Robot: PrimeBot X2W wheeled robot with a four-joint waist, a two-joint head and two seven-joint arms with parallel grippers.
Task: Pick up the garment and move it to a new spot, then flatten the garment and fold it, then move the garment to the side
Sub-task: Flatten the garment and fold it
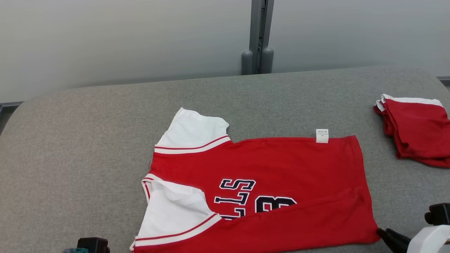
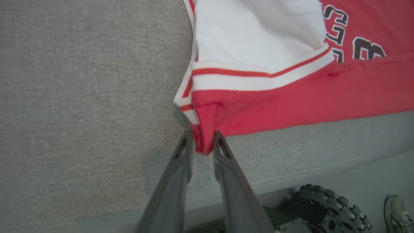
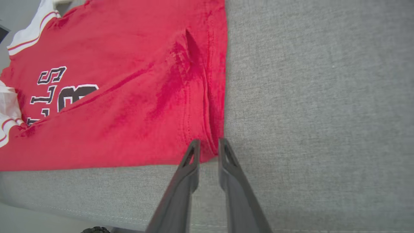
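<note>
Table (image 1: 88,140): grey padded top, and the jersey and the red stack lie on it. The jersey (image 1: 281,168) lies mid-table and stops short of the table's near edge. Its near long side is folded up over the lower lettering. Main risk: it sits close enough to that edge that a long pull toward me could drag the fold off the table.

The folded red stack (image 1: 418,130) sits at the table's right edge, apart from the jersey. If the finished fold goes that way, a low sweep could knock the stack.

The near sleeve (image 1: 175,207), white, lies toward the table's near-left and is rumpled where its trim meets the fold. Folding over it as it is traps the creases and gives a lumpy bundle.

Left gripper (image 2: 203,142), at the table's near edge: opening around the bunched red corner below the sleeve trim, as far as I can see. If it backs off before fully letting go, the wad snags and unrolls the fold.

Right gripper (image 3: 208,150), near edge, rightward: its tips straddle the hem corner. I cannot tell whether they are pinching or loose. An uneven release would skew the hem.

Below the table's near edge a shoe (image 2: 396,210) sits beside a knobby wheel (image 2: 326,207). Base motion could clip it.

The care label (image 1: 322,136) pokes past the far hem. Cosmetic only.
</note>
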